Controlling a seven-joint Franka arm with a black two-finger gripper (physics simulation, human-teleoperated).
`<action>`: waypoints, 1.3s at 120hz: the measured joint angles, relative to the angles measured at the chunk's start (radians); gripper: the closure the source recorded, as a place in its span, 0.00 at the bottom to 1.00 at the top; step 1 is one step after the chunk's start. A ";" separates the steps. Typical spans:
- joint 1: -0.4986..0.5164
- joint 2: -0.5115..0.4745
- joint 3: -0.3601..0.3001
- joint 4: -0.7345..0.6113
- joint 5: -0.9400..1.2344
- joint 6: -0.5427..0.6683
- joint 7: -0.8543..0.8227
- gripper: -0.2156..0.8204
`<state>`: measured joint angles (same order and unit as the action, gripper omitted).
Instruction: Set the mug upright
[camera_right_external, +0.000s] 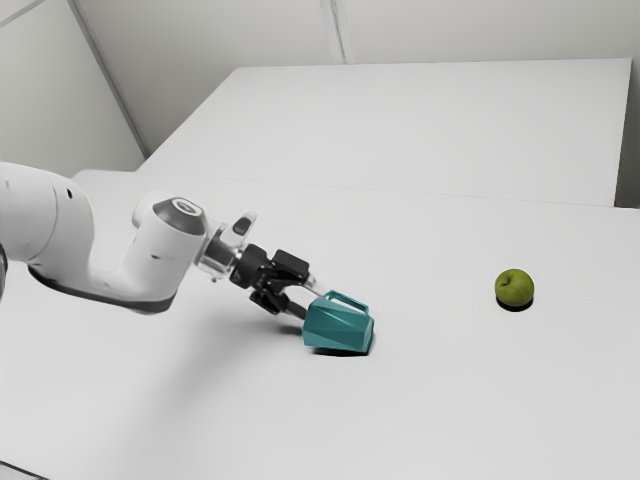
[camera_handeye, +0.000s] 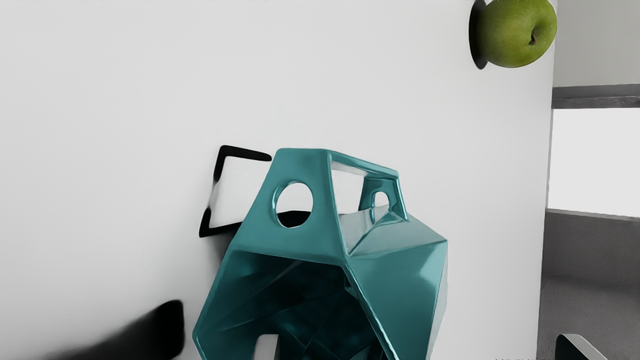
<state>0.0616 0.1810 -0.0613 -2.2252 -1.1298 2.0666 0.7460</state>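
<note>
So our mug (camera_right_external: 338, 327) is on its side on the table (camera_right_external: 430, 400), mouth facing us. Gripper's (camera_handeye: 421, 346) open, one finger inside the mouth, one outside. We'd center the wall between them, squeeze gently, lift a touch, then tip the mouth up slowly so it doesn't slip.

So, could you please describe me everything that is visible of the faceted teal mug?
The faceted teal mug looks like glossy ceramic or metal and lies on its side on the white table, mouth facing the end effector, base toward the exterior view's right. Its angular handle, pierced by round holes, points up. The open end effector has one finger at the mouth, the other outside; contact I cannot confirm.
</note>
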 joint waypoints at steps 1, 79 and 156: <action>0.000 0.000 0.000 0.000 -0.004 -0.002 0.005 0.21; -0.001 0.000 -0.008 -0.017 -0.109 -0.081 0.229 0.92; -0.001 -0.105 0.037 0.284 0.657 -0.110 0.046 0.97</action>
<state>0.0602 0.0758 -0.0240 -1.9410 -0.4732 1.9568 0.7919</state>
